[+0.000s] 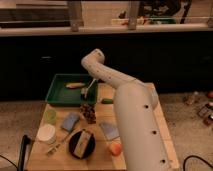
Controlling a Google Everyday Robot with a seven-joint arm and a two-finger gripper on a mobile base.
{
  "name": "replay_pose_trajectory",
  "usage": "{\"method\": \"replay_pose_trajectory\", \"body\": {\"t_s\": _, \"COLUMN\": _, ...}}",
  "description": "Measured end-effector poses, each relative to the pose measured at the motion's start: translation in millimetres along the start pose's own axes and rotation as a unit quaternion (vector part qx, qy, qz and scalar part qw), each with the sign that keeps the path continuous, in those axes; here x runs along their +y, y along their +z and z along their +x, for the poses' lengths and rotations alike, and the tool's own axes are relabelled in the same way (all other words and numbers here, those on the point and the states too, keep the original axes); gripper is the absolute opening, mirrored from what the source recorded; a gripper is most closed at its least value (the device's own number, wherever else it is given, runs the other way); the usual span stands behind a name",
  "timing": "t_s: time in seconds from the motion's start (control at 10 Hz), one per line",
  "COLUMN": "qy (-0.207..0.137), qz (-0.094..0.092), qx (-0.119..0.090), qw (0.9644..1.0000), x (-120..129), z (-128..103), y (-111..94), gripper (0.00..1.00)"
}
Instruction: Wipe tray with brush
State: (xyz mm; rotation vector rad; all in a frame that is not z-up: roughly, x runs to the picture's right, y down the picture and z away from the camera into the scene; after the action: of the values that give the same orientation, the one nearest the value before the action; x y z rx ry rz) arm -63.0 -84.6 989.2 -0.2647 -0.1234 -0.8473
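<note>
The green tray sits at the back left of the wooden table, with a tan oblong item lying in it. My gripper hangs at the tray's right rim, just above its inside corner. A slim pale brush lies on the table at the front left, far from the gripper. The gripper holds a thin white item.
On the table in front of the tray are a green cup, a white tub, two blue pads, dark grapes, a round black plate with a brown item, and an orange fruit. My arm crosses the table's right half.
</note>
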Motion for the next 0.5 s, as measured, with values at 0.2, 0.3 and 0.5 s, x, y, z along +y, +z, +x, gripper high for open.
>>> {"method": "replay_pose_trajectory", "body": {"t_s": 0.2, "qy": -0.028, "qz": 0.003, "qx": -0.017, "qw": 0.9995, "x": -8.6, "z": -23.6, "y": -0.4, "gripper": 0.00}}
{"method": "replay_pose_trajectory", "body": {"t_s": 0.3, "qy": -0.044, "qz": 0.000, "qx": -0.026, "qw": 0.9987, "x": -4.1, "z": -32.4, "y": 0.8, "gripper": 0.00}}
{"method": "replay_pose_trajectory", "body": {"t_s": 0.5, "qy": -0.064, "qz": -0.007, "qx": -0.043, "qw": 0.9970, "x": 7.6, "z": -45.1, "y": 4.5, "gripper": 0.00}}
